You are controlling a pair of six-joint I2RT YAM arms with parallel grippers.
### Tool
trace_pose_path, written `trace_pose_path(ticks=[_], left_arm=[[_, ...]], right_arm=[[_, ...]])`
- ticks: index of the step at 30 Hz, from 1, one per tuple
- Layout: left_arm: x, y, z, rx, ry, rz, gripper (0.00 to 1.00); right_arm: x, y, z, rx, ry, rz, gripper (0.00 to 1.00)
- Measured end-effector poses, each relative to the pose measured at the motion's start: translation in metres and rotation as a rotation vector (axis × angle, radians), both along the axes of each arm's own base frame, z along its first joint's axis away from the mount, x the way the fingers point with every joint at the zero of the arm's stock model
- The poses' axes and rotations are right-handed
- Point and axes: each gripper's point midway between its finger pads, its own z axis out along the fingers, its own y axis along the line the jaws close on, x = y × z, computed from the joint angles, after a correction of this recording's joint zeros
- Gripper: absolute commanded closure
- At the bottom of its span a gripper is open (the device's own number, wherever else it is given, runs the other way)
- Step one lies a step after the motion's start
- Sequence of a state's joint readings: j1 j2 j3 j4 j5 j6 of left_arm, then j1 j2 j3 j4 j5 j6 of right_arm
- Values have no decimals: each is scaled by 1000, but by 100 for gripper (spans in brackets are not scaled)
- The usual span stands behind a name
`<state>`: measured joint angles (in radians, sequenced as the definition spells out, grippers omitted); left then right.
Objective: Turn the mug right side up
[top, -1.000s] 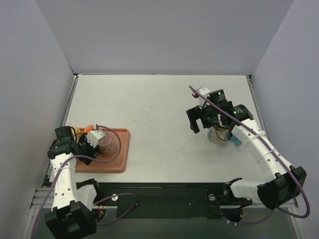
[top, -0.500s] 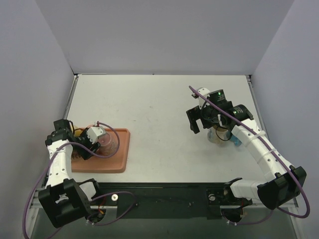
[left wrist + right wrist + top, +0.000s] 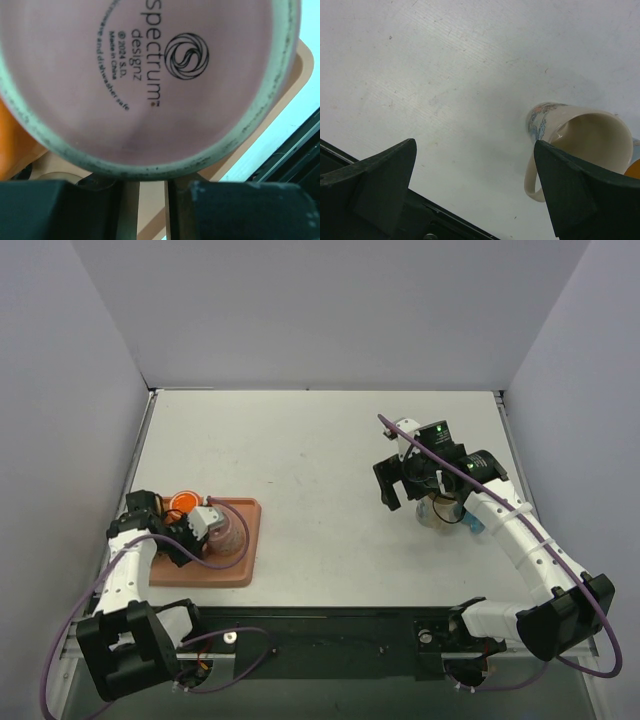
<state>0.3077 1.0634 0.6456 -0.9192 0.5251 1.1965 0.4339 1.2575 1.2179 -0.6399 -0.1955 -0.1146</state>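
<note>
Left fingers [image 3: 207, 521]: against pink mug [image 3: 228, 531] over tray [image 3: 245, 565]; grip cannot be told.
Wrist view: mug's printed base fills frame, unseen from above.
Right fingers [image 3: 380, 180]: spread wide, empty.

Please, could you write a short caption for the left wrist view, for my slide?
The pink mug shows its base, printed "spectrum designz", filling the frame, with the orange tray behind it.

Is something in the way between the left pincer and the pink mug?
No, nothing visible is. The left pincer is right at the pink mug on the tray, and the mug's base fills the wrist view. The orange thing sits off to the side, not between them.
</note>
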Motion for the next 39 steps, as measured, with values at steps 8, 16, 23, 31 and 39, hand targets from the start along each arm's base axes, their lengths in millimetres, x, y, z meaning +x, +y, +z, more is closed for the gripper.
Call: trace_pose_path(ticks=[8, 16, 23, 31, 39], left_arm=[[-2, -8, 8, -46, 15, 91, 100], [21, -25, 69, -197, -109, 252, 100], [21, -43, 73, -233, -100, 253, 100], [21, -50, 66, -187, -93, 194, 100], [27, -48, 76, -152, -64, 230, 100]], right_arm=[[-1, 2, 1, 9, 4, 1, 3], [2, 20, 18, 110, -14, -39, 4], [4, 88, 51, 334, -100, -10, 5], [-3, 106, 58, 378, -105, -5, 5], [-7, 111, 58, 376, -104, -7, 5]])
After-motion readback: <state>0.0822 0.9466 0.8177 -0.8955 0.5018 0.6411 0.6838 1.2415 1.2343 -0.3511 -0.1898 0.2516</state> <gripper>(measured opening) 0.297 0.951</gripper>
